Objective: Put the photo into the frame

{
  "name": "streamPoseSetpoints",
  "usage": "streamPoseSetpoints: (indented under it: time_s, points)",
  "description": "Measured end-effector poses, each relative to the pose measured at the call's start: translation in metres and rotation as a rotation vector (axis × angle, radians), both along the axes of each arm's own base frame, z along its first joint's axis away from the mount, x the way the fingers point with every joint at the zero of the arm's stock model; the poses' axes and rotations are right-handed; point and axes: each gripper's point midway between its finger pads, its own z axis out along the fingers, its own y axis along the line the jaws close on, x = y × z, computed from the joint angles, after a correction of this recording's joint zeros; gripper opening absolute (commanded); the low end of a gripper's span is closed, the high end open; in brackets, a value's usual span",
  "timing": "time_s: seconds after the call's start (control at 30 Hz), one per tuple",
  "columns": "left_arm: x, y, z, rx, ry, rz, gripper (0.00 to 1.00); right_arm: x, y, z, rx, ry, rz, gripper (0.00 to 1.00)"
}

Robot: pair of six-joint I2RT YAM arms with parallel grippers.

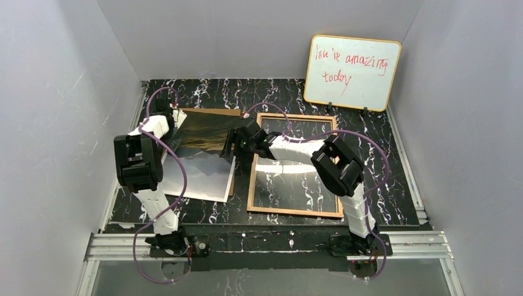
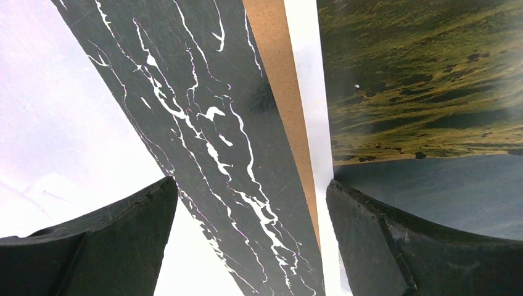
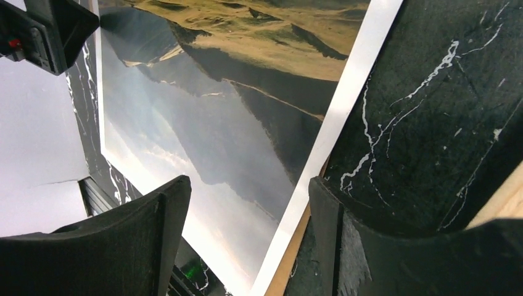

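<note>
Over opposite edges of the photo [image 1: 203, 172], left end effector [image 2: 250, 191] and right end effector [image 3: 247, 185] hang spread, empty

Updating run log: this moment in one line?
photo outside frame, on brown panel | left jaws open | right jaws open at photo's edge

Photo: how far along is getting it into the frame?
Done: the frame lies empty on the table, marble showing through; a brown panel sits under the photo. In hand: left gripper and right gripper stand open over the photo's opposite edges, holding nothing. Left: grip the photo, carry it over, lay it in the frame.
</note>
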Motion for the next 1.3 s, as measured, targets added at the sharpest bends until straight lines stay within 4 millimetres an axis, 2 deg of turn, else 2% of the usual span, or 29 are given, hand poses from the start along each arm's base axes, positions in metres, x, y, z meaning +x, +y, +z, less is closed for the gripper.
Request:
streamPoseSetpoints:
  time_s: [0.2,0.33,0.67,0.97,1.1,1.3]
  points:
    - [0.0,0.0,0.0,0.0,0.0,-0.001,0.91,0.009,-0.002,0.009,-0.051,-0.043,-0.036,0.8]
    - [0.0,0.0,0.0,0.0,-0.001,-0.002,0.91,0.026,0.003,0.015,-0.082,-0.086,-0.072,0.8]
    - [0.0,0.0,0.0,0.0,-0.001,-0.005,0.91,0.042,-0.022,-0.016,-0.225,-0.088,-0.157,0.81]
    - [0.0,0.0,0.0,-0.001,-0.002,-0.005,0.9,0.062,-0.015,-0.015,-0.172,-0.083,-0.197,0.79]
    - [0.0,0.0,0.0,0.0,0.0,-0.007,0.9,0.069,-0.006,-0.012,-0.103,-0.068,-0.226,0.78]
    - [0.0,-0.001,-0.001,0.004,0.006,-0.024,0.89,0.072,-0.008,-0.01,0.038,-0.019,-0.288,0.75]
